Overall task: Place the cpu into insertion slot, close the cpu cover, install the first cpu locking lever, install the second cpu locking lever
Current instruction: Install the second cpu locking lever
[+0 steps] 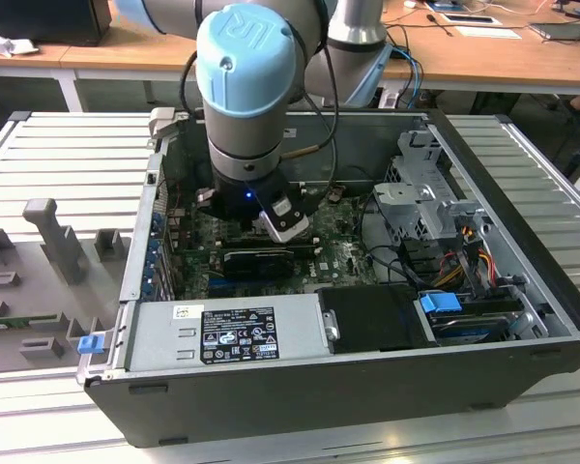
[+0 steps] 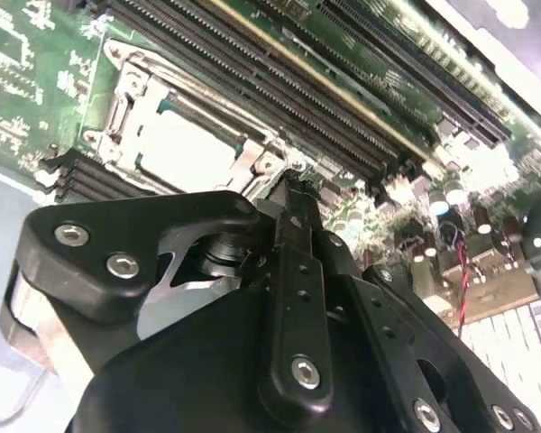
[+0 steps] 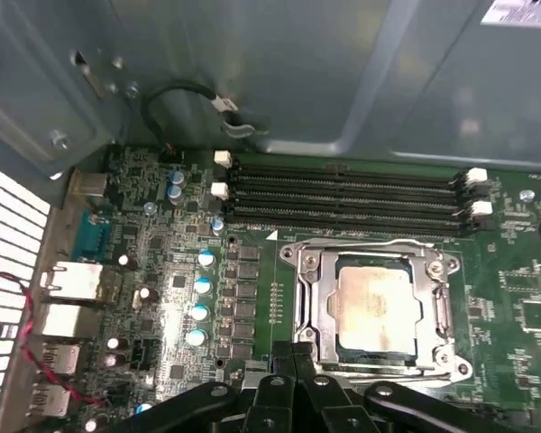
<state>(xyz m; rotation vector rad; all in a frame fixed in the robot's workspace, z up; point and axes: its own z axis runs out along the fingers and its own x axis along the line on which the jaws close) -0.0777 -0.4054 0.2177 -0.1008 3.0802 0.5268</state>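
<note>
Silver metal of the cpu cover (image 3: 374,302) lay flat over the cpu (image 3: 376,302) in the insertion slot (image 3: 317,311), and your gripper (image 3: 293,356), pinched shut with nothing in it, sat at the slot's edge, so you needed to push slowly.

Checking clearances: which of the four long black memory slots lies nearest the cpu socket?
The memory slot bordering the cpu cover; the other three lie farther toward the case wall.
</note>
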